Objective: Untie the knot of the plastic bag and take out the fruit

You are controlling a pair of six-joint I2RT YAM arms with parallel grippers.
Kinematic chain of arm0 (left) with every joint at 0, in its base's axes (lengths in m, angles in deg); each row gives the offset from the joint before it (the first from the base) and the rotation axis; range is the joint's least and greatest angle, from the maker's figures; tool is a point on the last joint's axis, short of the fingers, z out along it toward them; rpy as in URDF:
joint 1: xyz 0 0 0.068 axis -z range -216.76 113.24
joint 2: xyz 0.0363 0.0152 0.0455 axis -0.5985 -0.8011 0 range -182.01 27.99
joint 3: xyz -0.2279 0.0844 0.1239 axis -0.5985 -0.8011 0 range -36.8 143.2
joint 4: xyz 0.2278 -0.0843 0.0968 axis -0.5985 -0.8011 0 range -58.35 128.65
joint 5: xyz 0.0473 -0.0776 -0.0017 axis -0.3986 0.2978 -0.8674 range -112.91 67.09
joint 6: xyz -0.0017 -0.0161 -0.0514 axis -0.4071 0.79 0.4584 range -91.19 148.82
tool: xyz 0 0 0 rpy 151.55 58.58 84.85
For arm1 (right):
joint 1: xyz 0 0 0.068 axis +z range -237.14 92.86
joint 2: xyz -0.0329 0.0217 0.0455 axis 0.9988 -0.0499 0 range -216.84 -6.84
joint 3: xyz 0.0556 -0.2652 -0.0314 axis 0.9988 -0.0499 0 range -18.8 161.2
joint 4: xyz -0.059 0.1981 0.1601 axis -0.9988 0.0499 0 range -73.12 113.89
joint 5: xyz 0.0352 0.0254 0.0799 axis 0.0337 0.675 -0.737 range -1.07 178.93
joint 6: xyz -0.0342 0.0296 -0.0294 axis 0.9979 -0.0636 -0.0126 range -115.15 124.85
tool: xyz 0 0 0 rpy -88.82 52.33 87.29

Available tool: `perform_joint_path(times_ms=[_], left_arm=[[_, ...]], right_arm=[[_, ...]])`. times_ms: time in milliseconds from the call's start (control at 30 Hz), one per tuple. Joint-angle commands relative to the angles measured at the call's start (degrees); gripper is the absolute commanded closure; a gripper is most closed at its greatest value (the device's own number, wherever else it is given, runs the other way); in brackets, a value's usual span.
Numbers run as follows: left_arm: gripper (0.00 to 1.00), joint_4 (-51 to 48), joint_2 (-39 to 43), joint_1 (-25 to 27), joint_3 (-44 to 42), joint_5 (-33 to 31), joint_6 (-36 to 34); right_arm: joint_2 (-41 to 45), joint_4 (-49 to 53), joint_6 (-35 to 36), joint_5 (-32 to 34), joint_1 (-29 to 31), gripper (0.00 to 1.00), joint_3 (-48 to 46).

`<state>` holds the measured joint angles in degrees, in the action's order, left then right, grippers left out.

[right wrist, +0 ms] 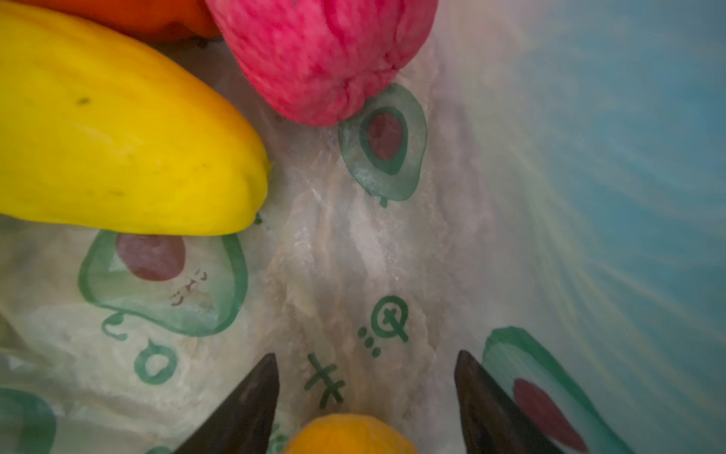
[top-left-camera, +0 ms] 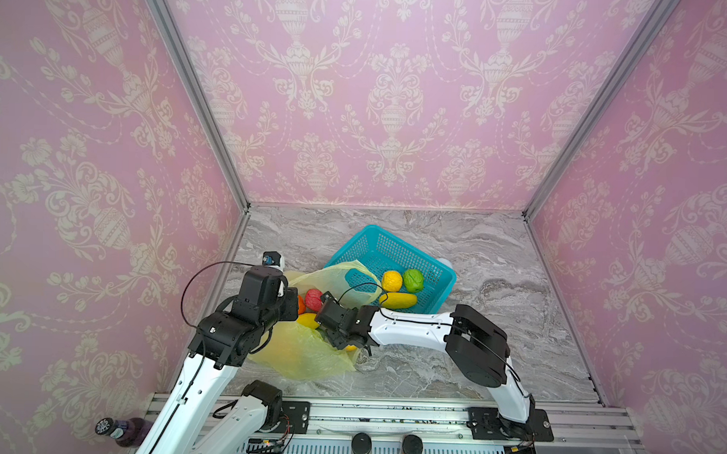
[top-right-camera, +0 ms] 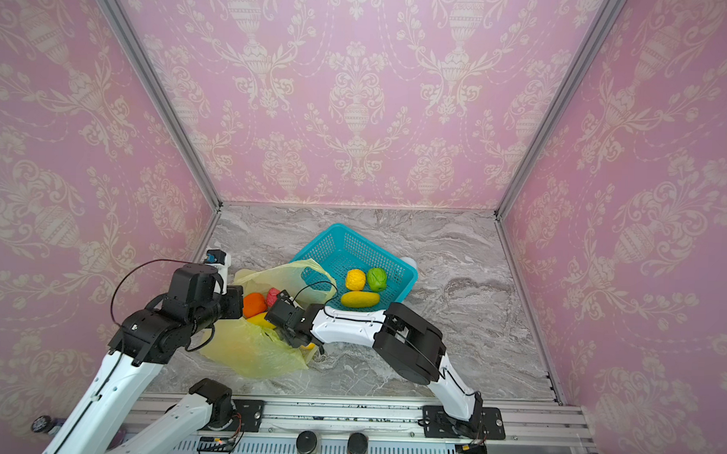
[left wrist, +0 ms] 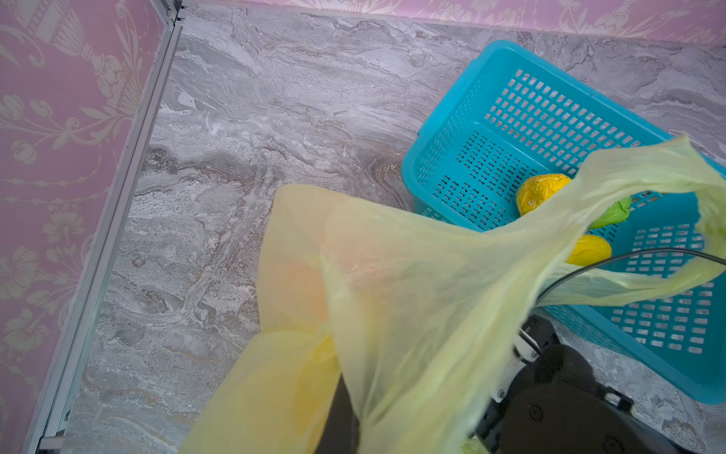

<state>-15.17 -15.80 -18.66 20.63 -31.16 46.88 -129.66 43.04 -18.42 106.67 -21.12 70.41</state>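
In teal basket (top-left-camera: 354,252): yellow oval (top-left-camera: 392,280), green piece (top-left-camera: 413,279), long yellow fruit (top-left-camera: 397,300). In plastic bag (top-left-camera: 303,355): pink-red piece (right wrist: 322,55), orange piece (top-right-camera: 254,304), yellow banana shape (right wrist: 118,137). Left gripper (top-left-camera: 293,304) clamped on bag film draped over basket corner; right gripper (right wrist: 366,353) inside, fingers spread.

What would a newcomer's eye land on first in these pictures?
The bright teal basket mid-table, with a yellow oval fruit, a green fruit and a long yellow fruit inside. Nearer the robot lies the pale-yellow plastic bag, with the open right gripper inside it, beside a pink-red fruit and a second long yellow fruit.
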Motion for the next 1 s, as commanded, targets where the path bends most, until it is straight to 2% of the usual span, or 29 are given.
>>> perform_joint_path(times_ms=[0,33,300,500,967], left_arm=[[1.00,-0.23,0.61,-0.48,-0.48,-1.05,0.86],[1.00,-0.20,0.63,-0.42,-0.48,-1.04,0.83],[1.00,-0.20,0.50,-0.40,-0.48,-1.04,0.88],[1.00,-0.19,0.55,-0.37,-0.48,-1.06,0.86],[1.00,-0.20,0.45,-0.40,-0.49,-1.13,0.83]], right_arm=[[-0.10,2.45,-1.43,-0.45,-0.45,0.34,1.29],[0.23,2.25,-1.50,-0.72,-0.45,0.36,1.01],[3.35,-0.20,-2.10,-1.19,-0.36,0.70,-1.66],[9.08,-2.34,-1.69,1.25,-0.53,0.86,-4.55],[28.76,-10.74,2.90,6.32,-1.96,0.92,-15.49]])
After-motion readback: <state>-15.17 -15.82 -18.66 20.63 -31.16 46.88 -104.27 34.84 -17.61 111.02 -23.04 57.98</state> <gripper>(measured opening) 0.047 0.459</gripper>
